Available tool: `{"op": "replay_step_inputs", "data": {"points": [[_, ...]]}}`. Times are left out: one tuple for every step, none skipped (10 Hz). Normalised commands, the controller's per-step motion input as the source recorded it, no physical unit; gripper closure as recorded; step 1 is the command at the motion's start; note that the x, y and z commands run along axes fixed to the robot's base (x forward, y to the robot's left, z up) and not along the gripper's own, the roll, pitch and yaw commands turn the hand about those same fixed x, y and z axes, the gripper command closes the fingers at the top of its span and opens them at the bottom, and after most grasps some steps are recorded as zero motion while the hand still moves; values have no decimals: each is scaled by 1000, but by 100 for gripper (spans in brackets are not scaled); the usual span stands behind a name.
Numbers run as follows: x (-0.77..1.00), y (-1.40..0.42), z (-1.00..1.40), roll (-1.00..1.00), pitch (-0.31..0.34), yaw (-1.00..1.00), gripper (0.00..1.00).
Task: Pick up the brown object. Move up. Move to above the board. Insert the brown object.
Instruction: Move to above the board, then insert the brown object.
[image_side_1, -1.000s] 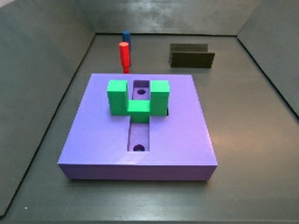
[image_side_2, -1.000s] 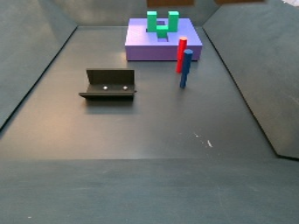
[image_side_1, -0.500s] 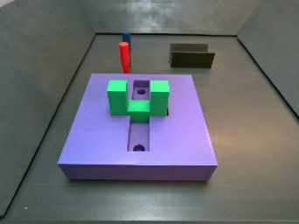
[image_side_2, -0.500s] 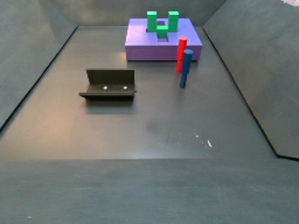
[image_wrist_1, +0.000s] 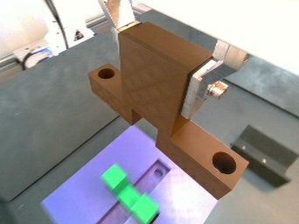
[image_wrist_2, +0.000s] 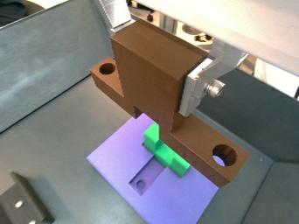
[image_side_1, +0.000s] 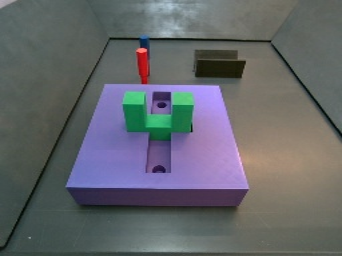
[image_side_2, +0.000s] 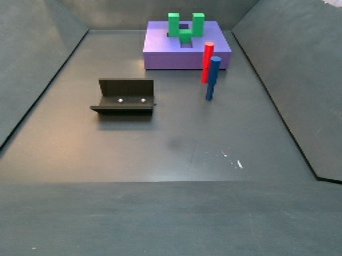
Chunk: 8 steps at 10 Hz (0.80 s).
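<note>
The brown object (image_wrist_1: 158, 83) (image_wrist_2: 156, 79), a wood-coloured T-shaped block with round holes near the ends of its bar, fills both wrist views. My gripper (image_wrist_1: 158, 54) (image_wrist_2: 158, 51) is shut on its upright stem, and a silver finger (image_wrist_1: 198, 87) (image_wrist_2: 197, 86) presses flat against its side. Far below it lies the purple board (image_wrist_1: 79, 198) (image_wrist_2: 122, 153) with its dark slot. In both side views the board (image_side_1: 120, 160) (image_side_2: 167, 58) shows, but neither the gripper nor the brown object appears there.
A green U-shaped block (image_side_1: 156, 112) (image_side_2: 186, 27) (image_wrist_2: 170, 154) sits on the board over the slot. A red cylinder (image_side_1: 142, 65) (image_side_2: 207, 68) stands by the board with a blue one (image_side_2: 211, 92) beside it. A dark olive open channel-shaped holder (image_side_1: 219, 65) (image_side_2: 124, 97) rests on the floor.
</note>
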Motion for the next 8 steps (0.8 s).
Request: {"op": "replay_step_inputs", "data": {"points": [[102,-208,41,38,115,5,100],[-29,-17,0,7,0,0,100],[-111,-91,-29,0,-83,-157,100],[-234,-146,-60,-7,-259,-489,100],[-6,-89,-137,0,-243,-774,100],[0,0,-194,0,-244,-934,100],[0,0,-246,0,-237,-951,100],[0,-34,-334,-13,-251,-906,100]]}}
